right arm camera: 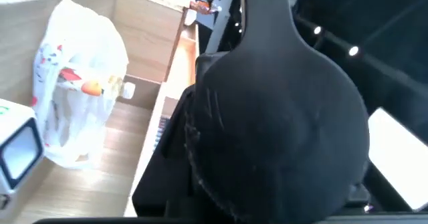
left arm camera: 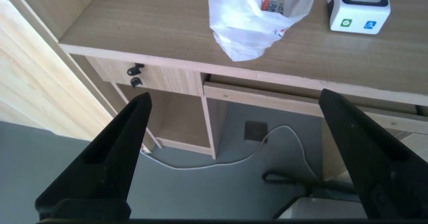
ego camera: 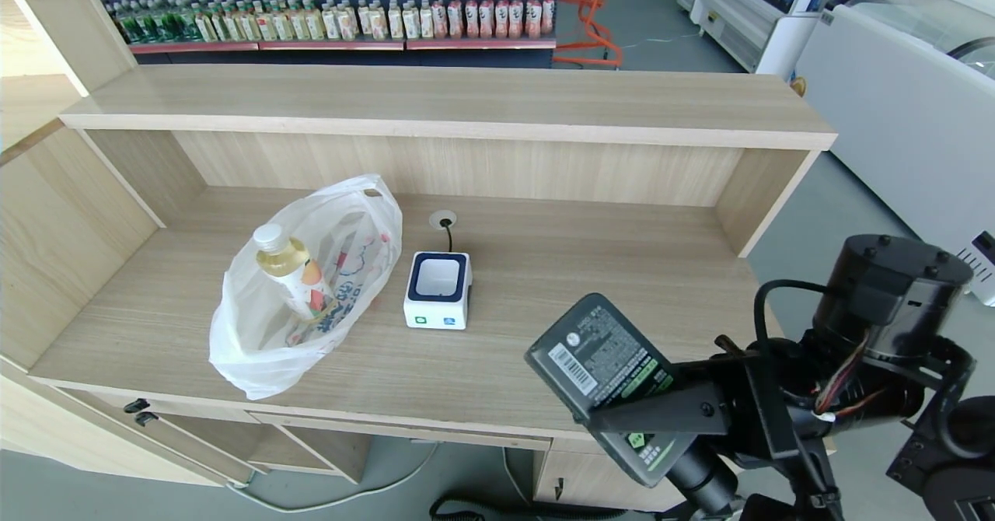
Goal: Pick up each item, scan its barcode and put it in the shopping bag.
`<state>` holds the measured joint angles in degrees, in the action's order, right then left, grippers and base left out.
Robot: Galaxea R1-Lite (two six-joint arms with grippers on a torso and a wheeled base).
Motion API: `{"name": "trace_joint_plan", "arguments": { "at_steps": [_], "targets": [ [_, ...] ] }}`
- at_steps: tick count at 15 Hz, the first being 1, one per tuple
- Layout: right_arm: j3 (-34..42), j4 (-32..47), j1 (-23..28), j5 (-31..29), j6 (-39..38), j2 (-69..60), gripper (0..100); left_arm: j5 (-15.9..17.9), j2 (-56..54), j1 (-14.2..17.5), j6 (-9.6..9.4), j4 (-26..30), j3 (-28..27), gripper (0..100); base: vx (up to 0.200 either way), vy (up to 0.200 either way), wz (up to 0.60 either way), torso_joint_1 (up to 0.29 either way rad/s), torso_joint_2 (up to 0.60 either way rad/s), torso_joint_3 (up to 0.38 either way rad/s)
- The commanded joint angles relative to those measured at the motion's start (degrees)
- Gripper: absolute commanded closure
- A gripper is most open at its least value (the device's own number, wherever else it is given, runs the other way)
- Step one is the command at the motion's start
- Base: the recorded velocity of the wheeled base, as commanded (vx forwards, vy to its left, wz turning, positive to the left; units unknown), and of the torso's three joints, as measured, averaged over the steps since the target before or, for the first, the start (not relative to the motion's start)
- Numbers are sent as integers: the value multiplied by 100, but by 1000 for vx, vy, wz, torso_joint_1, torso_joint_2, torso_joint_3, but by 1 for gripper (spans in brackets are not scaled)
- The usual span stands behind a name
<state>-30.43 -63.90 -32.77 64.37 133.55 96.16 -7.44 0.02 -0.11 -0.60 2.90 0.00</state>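
While our right hand (ego camera: pixel 659 414) pinches the dark packet (ego camera: pixel 614 348) below its barcode (ego camera: pixel 573 368), we judge it light, flat and slippery.

Open worktop (ego camera: pixel 622 272) stretches right of the barcode scanner (ego camera: pixel 438 289). The shopping bag (ego camera: pixel 303 288) stands just beside its left, leaving a slim gap. A back wall (ego camera: pixel 505 167) and side panels (ego camera: pixel 758 194) hem the worktop.

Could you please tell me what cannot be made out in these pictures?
- Right wrist view: a dark shape near the lens blocks half the scene.
- Head view: the right gripper covers a band across the dark packet's middle.
- Head view: the shopping bag's film veils whatever lies beside the bottle.
- Left wrist view: the picture edge cuts off the scanner.
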Motion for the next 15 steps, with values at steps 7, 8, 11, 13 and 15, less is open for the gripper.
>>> {"name": "trace_joint_plan", "arguments": {
  "at_steps": [7,8,11,13,15],
  "targets": [
    [415,1952,2407,-1497,-5831,-1776,100,-3,-2,2,-2,0,0,0,0,0,0,0,0,0],
    [327,2488,2600,-1383,-6113,-1873,100,-3,-2,-7,-2,0,0,0,0,0,0,0,0,0],
    [-69,3235,3031,-1989,-9769,-2198,100,-3,-2,2,-2,0,0,0,0,0,0,0,0,0],
    [-323,3235,2785,-2508,-12063,-2180,100,-3,-2,2,-2,0,0,0,0,0,0,0,0,0],
    [-499,3235,2670,-2561,-13952,-2093,100,-3,-2,-7,-2,0,0,0,0,0,0,0,0,0]
  ]
}}
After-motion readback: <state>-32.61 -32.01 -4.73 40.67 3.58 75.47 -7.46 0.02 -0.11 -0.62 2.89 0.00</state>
